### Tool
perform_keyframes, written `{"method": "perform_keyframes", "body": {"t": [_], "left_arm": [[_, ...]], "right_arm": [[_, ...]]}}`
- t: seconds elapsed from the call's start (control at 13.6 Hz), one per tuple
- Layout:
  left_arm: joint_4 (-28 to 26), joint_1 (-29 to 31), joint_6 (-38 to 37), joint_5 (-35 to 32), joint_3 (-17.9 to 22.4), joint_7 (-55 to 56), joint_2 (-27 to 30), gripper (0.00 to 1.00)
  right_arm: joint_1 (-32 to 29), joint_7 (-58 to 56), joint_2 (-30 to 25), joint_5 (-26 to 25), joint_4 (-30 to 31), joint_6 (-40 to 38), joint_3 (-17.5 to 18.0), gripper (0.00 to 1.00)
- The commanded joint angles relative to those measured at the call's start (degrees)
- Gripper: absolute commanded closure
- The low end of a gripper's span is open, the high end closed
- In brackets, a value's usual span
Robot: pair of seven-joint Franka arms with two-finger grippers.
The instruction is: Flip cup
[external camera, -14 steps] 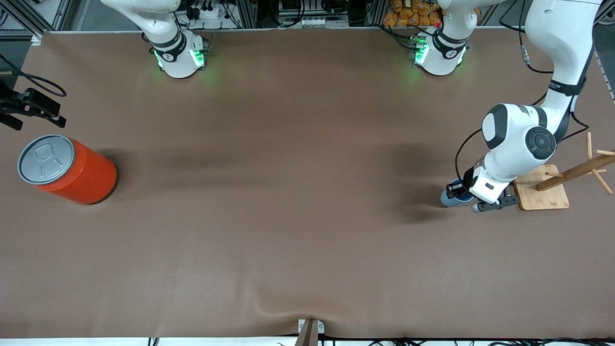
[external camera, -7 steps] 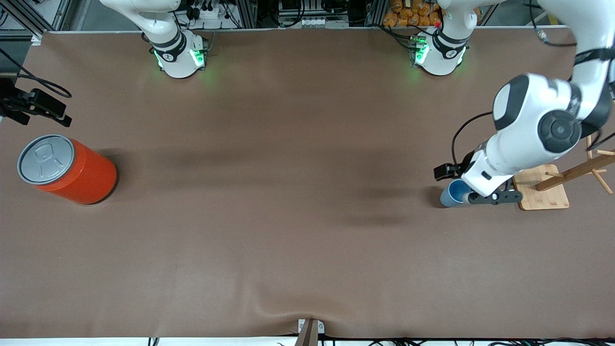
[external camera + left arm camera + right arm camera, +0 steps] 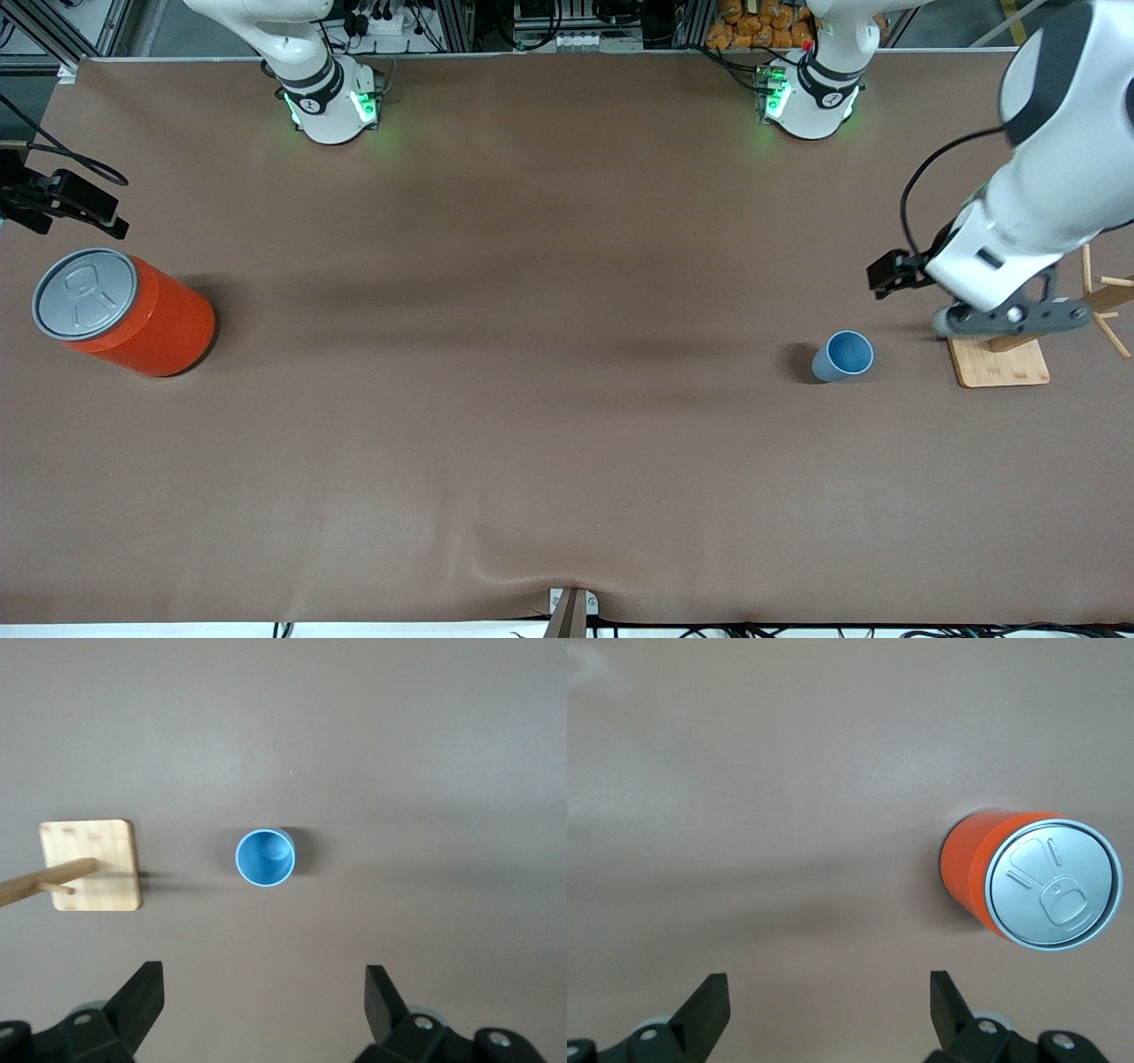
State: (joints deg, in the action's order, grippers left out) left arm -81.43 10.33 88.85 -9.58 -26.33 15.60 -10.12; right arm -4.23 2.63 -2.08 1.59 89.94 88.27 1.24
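The light-blue cup [image 3: 842,355] stands upright on the brown table with its open mouth up. It also shows in the left wrist view [image 3: 265,858]. My left gripper [image 3: 1014,317] is open and empty, raised in the air high over the table, apart from the cup. Its wrist view shows wide-spread fingers [image 3: 263,979] with bare table between them. My right gripper [image 3: 830,988] is open and empty, high over the table beside the orange can at the right arm's end.
A big orange-red can [image 3: 124,312] with a grey lid stands near the right arm's end and shows in the right wrist view [image 3: 1032,881]. A wooden peg rack on a square base [image 3: 997,363] stands beside the cup, toward the left arm's end [image 3: 89,865].
My left gripper has come off the cup and risen. The cup stays standing, now fully in view. The right arm has barely moved.
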Motion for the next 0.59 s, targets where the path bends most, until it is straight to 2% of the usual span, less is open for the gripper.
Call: {"method": "perform_keyframes", "body": {"t": [0.0, 0.37, 0.44, 0.51], "left_arm": [[-0.4, 0.57, -2.27, -0.44, -0.39, -0.83, 5.28, 0.0], [-0.22, 1.97, -2.63, 0.69, -0.12, -1.27, 6.43, 0.0], [-0.31, 1.45, -1.5, 3.31, 1.44, -2.32, 6.78, 0.0], [-0.66, -2.12, -0.96, 4.64, 6.77, -3.72, 7.74, 0.0]], "right_arm": [[0.18, 0.27, -0.03, 0.17, 0.15, -0.03, -0.18, 0.0], [0.45, 0.98, -0.03, 0.17, -0.02, -0.2, -0.01, 0.0], [0.45, 0.98, -0.03, 0.17, 0.06, -0.29, -0.01, 0.0], [0.36, 1.07, -0.03, 0.25, -0.2, -0.29, -0.01, 0.0]]}}
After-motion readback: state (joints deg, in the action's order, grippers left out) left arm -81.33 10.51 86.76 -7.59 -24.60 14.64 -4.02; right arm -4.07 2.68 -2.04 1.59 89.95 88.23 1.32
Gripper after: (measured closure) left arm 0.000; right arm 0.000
